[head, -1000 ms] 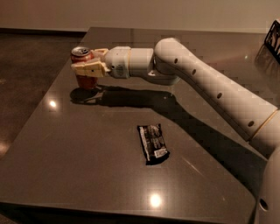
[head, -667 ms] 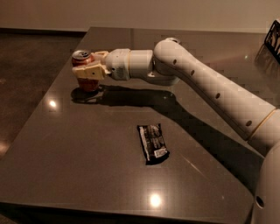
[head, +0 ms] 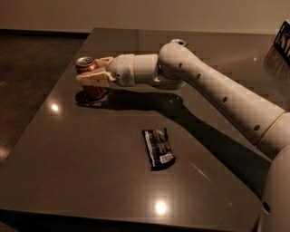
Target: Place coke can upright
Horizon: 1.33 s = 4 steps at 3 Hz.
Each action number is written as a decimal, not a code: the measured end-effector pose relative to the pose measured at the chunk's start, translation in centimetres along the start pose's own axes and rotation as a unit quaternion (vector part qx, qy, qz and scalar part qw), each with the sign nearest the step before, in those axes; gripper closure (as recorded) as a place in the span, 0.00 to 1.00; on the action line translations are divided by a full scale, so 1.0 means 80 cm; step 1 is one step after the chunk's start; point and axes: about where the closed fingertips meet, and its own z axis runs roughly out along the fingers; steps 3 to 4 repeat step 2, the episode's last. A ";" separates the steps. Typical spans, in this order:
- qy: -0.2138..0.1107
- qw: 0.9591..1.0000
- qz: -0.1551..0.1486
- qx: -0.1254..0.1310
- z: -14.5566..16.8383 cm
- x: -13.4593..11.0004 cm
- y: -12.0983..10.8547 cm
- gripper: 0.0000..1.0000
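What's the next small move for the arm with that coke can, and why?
Probably finish opening the jaws and letting go. The coke can stands upright, silver top up, its base apparently resting on the table, while the gripper is opening around its middle near the table's far left edge. The black wrapper lies well apart, nearer the camera.

The one camera sits high on the robot's own side and looks down and forward across the dark, glossy rectangular tabletop (head: 90,163), which fills most of the frame at middling range. The table's near edge runs along the bottom, with pale wall (head: 136,13) at the top. The white jointed robot arm (head: 217,90) enters from the lower right and slants away to the gripper (head: 89,69), upper left, at the small red soda can (head: 84,64). A flat black snack wrapper (head: 158,147) lies near centre.
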 end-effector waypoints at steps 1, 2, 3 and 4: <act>0.000 1.000 0.000 -0.002 0.003 0.000 0.002 0.00; 0.000 1.000 0.000 -0.002 0.003 0.000 0.002 0.00; 0.000 1.000 0.000 -0.002 0.003 0.000 0.002 0.00; 0.000 1.000 0.000 -0.002 0.003 0.000 0.002 0.00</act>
